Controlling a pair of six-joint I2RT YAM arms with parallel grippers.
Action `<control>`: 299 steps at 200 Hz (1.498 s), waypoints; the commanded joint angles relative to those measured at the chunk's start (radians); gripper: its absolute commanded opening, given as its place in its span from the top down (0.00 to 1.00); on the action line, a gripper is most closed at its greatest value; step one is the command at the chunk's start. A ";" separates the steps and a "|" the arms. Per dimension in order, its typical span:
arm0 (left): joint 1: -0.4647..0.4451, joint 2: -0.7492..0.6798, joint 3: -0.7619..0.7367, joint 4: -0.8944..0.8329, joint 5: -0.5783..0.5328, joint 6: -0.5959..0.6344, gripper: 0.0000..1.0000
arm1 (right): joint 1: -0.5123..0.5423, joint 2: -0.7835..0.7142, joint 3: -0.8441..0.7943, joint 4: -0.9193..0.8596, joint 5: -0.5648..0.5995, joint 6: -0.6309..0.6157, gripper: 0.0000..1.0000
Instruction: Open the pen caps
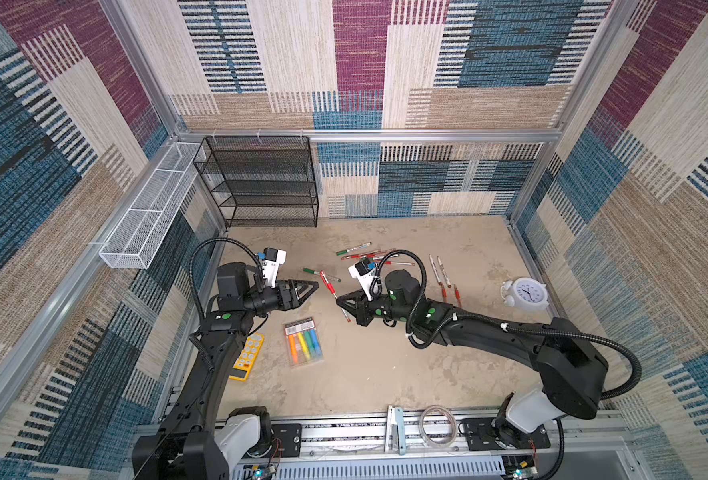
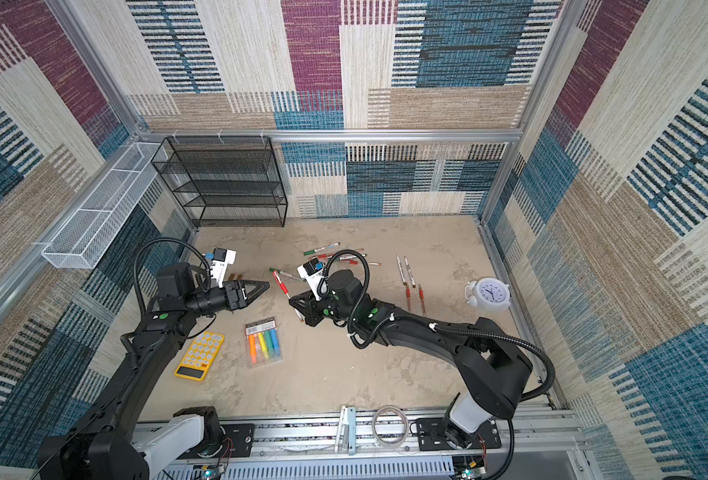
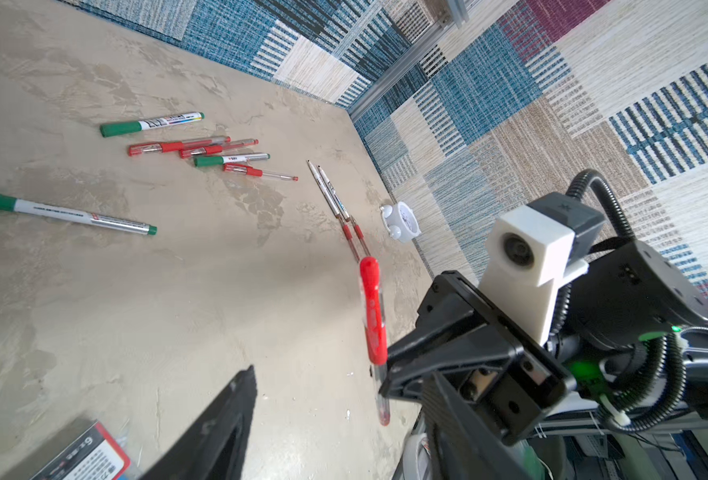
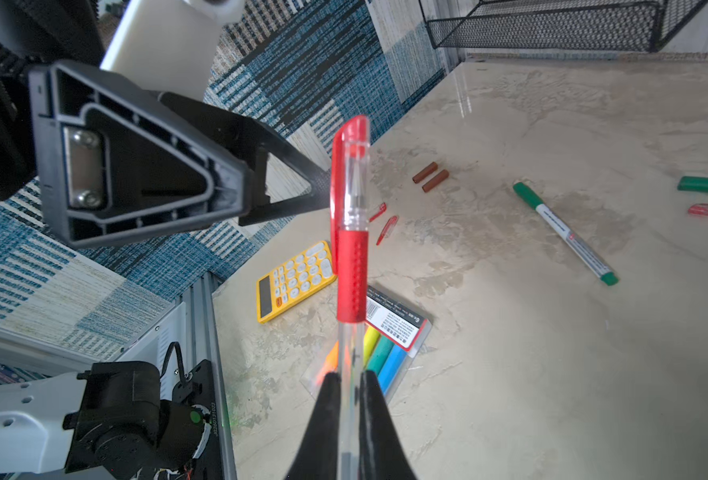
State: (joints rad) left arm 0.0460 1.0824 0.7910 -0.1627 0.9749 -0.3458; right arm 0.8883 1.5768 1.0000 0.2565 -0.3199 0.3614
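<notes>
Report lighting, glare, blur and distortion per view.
In both top views the light is even, shadows are faint, and the wide lens makes the corner post lean outward. In the left wrist view the held red pen looks soft-edged, while the loose pens beyond are sharp. In the right wrist view a glare streak crosses the table, and the right gripper is blurred.

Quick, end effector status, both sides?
Left end effector: open, holding nothing.
Right end effector: closed on the red pen, cap on.

Print on pens (image 3: 150, 123) unreadable
</notes>
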 commanded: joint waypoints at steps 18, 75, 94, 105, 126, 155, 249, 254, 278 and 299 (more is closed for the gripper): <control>-0.022 0.028 0.026 0.044 0.004 -0.020 0.42 | 0.028 0.018 0.027 0.027 -0.010 0.009 0.95; -0.024 0.037 0.039 0.036 -0.028 0.004 0.69 | 0.042 0.056 0.049 0.002 -0.016 -0.001 0.95; -0.025 0.041 0.052 0.014 -0.031 0.010 0.83 | 0.043 0.054 0.052 -0.005 -0.015 -0.001 0.95; -0.024 0.038 0.048 0.021 -0.032 0.007 0.89 | 0.043 0.053 0.043 0.007 -0.014 -0.001 0.95; -0.024 0.037 0.038 0.032 -0.037 0.008 1.00 | 0.043 0.067 0.066 -0.013 -0.020 -0.005 0.95; -0.024 0.028 0.028 0.025 -0.044 0.020 1.00 | 0.044 0.065 0.067 -0.002 -0.017 -0.013 0.94; -0.025 0.006 0.022 0.006 -0.051 0.043 1.00 | 0.044 0.145 0.181 -0.079 -0.013 -0.066 0.66; -0.025 0.004 0.018 0.013 -0.053 0.041 1.00 | 0.043 0.150 0.181 -0.073 -0.017 -0.066 0.69; -0.024 0.001 0.025 -0.010 -0.057 0.057 1.00 | 0.044 0.177 0.210 -0.106 -0.027 -0.069 0.83; -0.023 -0.005 0.023 -0.008 -0.061 0.061 1.00 | 0.044 0.159 0.159 -0.071 -0.024 -0.065 0.92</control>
State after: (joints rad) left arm 0.0204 1.0863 0.8093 -0.1638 0.9157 -0.3302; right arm 0.9310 1.7485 1.1919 0.1532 -0.3439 0.2947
